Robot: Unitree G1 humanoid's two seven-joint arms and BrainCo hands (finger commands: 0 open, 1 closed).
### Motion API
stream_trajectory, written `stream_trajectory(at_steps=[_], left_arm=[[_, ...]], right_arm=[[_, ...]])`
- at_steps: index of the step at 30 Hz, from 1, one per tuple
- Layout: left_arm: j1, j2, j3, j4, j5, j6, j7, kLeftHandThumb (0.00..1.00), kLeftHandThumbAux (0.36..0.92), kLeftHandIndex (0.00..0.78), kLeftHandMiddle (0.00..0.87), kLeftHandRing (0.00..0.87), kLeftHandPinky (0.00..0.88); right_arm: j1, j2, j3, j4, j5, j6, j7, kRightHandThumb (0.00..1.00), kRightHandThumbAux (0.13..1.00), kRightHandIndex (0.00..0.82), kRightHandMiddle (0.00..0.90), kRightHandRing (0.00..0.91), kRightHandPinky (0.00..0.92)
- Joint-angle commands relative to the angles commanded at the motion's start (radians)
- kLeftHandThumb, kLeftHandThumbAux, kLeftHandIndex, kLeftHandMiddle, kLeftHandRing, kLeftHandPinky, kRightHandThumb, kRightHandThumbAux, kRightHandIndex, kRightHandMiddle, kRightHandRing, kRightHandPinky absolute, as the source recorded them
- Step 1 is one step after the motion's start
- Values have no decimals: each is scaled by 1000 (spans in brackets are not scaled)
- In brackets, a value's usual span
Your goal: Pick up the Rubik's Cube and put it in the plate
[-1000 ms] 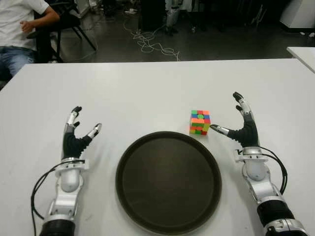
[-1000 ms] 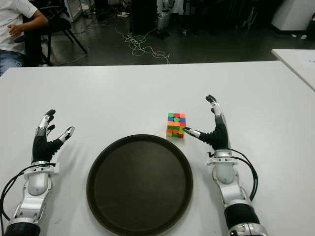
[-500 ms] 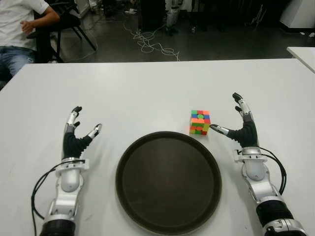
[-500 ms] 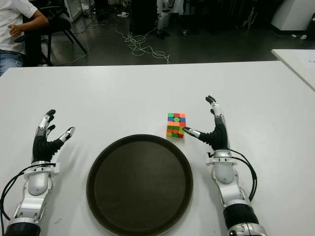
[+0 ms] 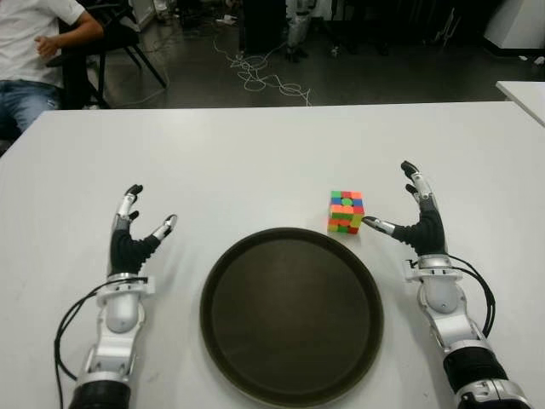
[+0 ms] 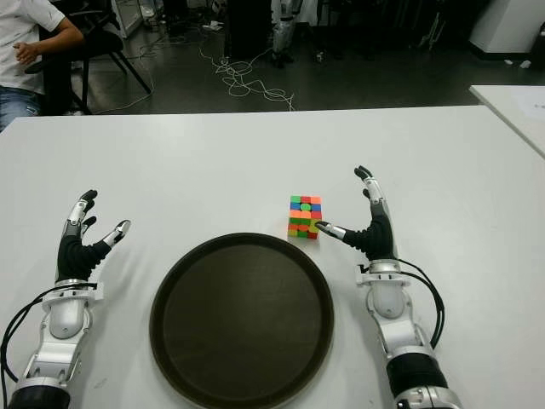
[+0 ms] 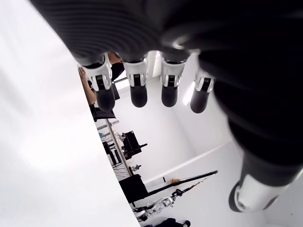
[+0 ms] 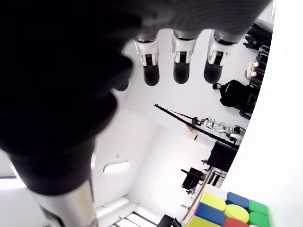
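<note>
Slide your spread, empty right hand (image 5: 419,223) across until thumb and fingers bracket the Rubik's Cube (image 5: 346,211) just beyond the plate (image 5: 291,312), then pinch squarely.

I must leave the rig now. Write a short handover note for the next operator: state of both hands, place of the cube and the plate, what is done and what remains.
Right hand: open, holding nothing, on the cube's right side, thumb tip close to it; contact cannot be told.
Left hand: open, idle, to the left of the plate.
Rubik's Cube: on the white table, just beyond the plate's far right rim.
Plate: dark, round, nothing in it.
Done: nothing yet.
Left: grasp the cube, lift it, set it in the plate.
</note>
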Motion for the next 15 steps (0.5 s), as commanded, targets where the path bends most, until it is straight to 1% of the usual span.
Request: stream_trajectory(at_steps=[3, 6, 15], left_arm=[[-3, -1, 1, 8, -3, -1, 1, 0, 642, 0, 0, 0, 0], [-5, 0, 2, 16, -10, -2, -3, 0, 640, 0, 0, 0, 0], [-8, -2, 3, 11, -12, 10, -1, 0, 646, 0, 0, 0, 0]], right_arm=[[0, -2, 3, 2, -6, -12, -1, 0, 885, 0, 0, 0, 0], [0, 1, 1, 1, 5, -6, 9, 0, 871, 0, 0, 0, 0], [-6, -1, -2, 1, 7, -1, 15, 0, 876, 0, 0, 0, 0]])
